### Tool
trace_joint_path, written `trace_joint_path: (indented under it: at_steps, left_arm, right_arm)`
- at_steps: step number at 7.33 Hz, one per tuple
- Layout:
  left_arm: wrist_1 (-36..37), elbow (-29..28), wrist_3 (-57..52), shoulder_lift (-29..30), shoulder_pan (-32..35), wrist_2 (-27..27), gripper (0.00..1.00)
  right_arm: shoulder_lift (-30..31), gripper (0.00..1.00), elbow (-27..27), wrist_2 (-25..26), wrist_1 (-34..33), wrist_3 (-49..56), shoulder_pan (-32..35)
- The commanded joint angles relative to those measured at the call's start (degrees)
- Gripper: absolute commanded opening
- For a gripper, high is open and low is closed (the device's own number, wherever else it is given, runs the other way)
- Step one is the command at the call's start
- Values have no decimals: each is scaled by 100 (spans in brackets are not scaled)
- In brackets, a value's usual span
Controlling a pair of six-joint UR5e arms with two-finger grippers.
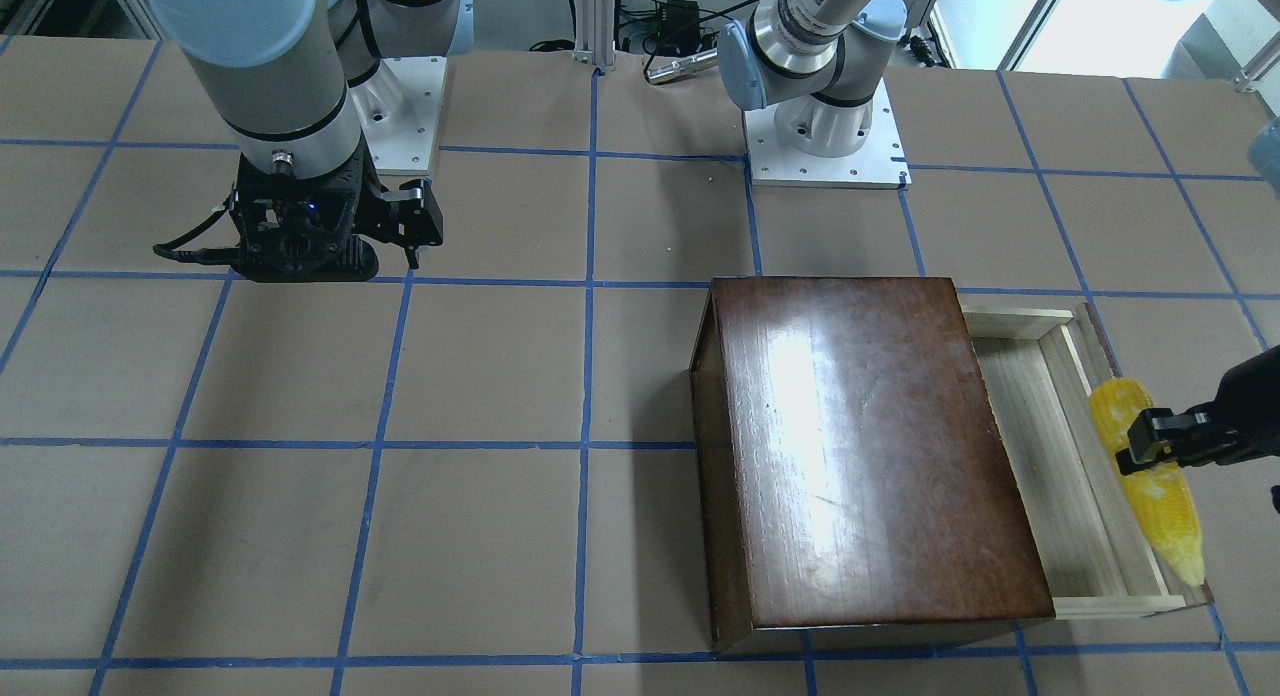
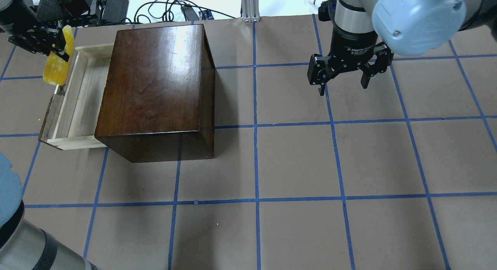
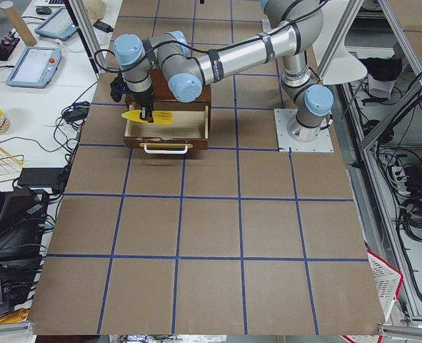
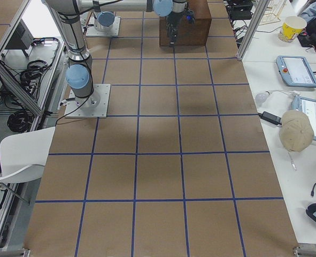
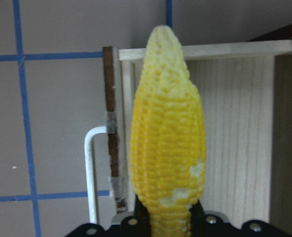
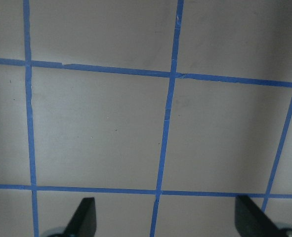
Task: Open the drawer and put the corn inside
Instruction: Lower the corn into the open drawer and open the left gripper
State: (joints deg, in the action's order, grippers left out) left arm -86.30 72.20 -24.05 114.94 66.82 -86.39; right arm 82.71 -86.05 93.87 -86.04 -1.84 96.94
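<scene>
The drawer [image 2: 73, 107] is pulled out of the glossy dark-brown box [image 2: 155, 83]; its pale-wood tray holds nothing. My left gripper [image 2: 58, 49] is shut on the yellow corn [image 2: 58, 62] and holds it in the air over the drawer's front panel. In the front-facing view the corn [image 1: 1150, 496] lies along that panel's edge. The left wrist view shows the corn [image 5: 168, 143] pointing away, against the drawer's tray, with the metal pull [image 5: 90, 173] to the left. My right gripper [image 2: 343, 82] hangs open above bare table, far from the box.
The table is brown board marked with blue tape lines [image 2: 256, 126]. Cables and power bricks [image 2: 112, 6] lie beyond the table's far edge behind the box. Both arm bases [image 1: 825, 146] stand at the robot's side.
</scene>
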Motion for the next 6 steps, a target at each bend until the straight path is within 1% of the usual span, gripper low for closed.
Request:
trace_joint_path:
  at_steps: [1,2,3,4,5,6]
  left_arm:
    - [17,346,102,37,59,26,0]
    - [26,583,102,89,59,17,0]
    - [191,785,85,81,51,26,0]
    - [289,796,93,99,50,35,0]
    - [307,779,50,107,50,26,15]
    - [307,778,41,142,59,35,44]
  right_arm:
    - [0,100,0,0,0,9,0]
    - [0,100,0,0,0,0,0]
    - [0,100,0,0,0,0,0]
    - [0,100,0,0,0,0,0]
    - [0,100,0,0,0,9,0]
    - [0,100,0,0,0,9,0]
